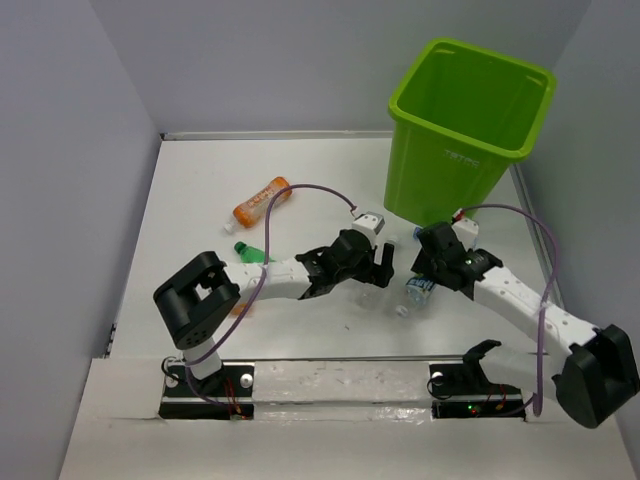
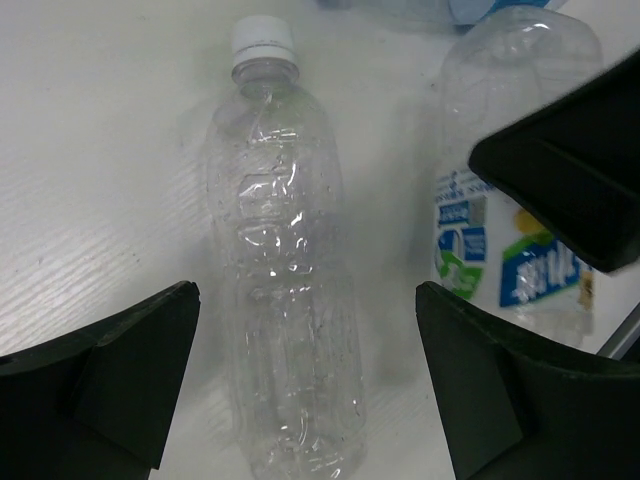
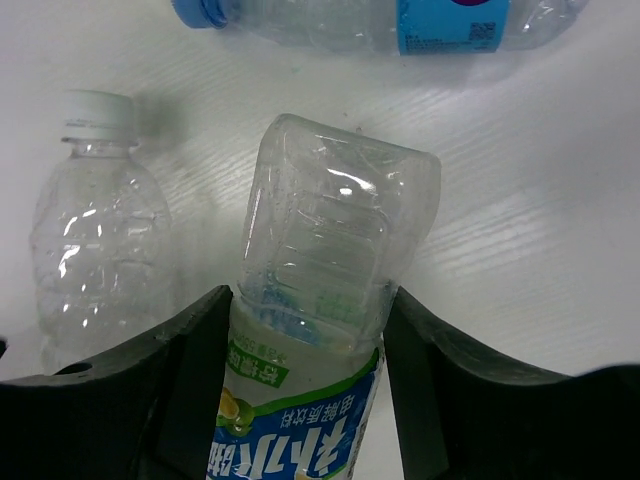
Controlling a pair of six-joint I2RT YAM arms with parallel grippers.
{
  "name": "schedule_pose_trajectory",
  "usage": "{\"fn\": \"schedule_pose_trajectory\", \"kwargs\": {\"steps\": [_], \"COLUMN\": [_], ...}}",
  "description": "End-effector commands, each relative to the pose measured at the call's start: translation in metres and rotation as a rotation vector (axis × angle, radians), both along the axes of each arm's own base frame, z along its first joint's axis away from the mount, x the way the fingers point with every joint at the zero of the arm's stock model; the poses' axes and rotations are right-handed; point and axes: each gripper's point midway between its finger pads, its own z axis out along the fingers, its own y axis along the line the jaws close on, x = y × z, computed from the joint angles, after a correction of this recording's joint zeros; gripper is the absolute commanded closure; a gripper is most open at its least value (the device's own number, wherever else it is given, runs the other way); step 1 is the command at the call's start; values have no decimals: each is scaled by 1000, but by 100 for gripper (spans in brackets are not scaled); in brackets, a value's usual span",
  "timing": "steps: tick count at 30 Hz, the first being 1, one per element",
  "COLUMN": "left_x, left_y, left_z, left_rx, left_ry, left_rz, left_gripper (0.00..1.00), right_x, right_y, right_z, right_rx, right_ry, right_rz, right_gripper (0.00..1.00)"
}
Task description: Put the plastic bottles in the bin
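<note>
Right gripper (image 3: 310,335) pinches the labelled bottle (image 3: 335,225) at its label, base sticking out ahead; the bin (image 1: 440,170) stands just beyond. That thin, crinkly plastic could buckle and squirt free on the lift. Left gripper (image 2: 305,340) hangs open astride a clear bottle (image 2: 285,280).

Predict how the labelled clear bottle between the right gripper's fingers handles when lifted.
The labelled bottle looks empty, so probably light. Its thin walls look dented, so it likely crumples in the right gripper. Smooth and rounded, it may slip or roll if released.
</note>
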Motion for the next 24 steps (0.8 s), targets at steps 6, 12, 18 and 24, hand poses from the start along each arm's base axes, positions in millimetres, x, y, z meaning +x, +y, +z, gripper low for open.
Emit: {"fn": "schedule_pose_trajectory", "kwargs": {"steps": [6, 12, 18, 24], "left_x": [22, 21, 13, 1], "left_y": [-17, -6, 8, 21], "left_z": [-3, -32, -28, -7], "left_rx": [24, 120, 94, 14], "left_ry": [-31, 19, 20, 6], "left_rz": [36, 67, 90, 90], "left_gripper": [1, 13, 28, 32], "right_x": [-24, -18, 27, 124], "right_y": [13, 79, 77, 1], "right_z": [138, 287, 418, 491], "right_rx": [160, 414, 248, -375], "right_ry": [-278, -561, -921, -1038], "right_rz": [203, 526, 545, 135], "right_gripper": [62, 64, 66, 69]}}
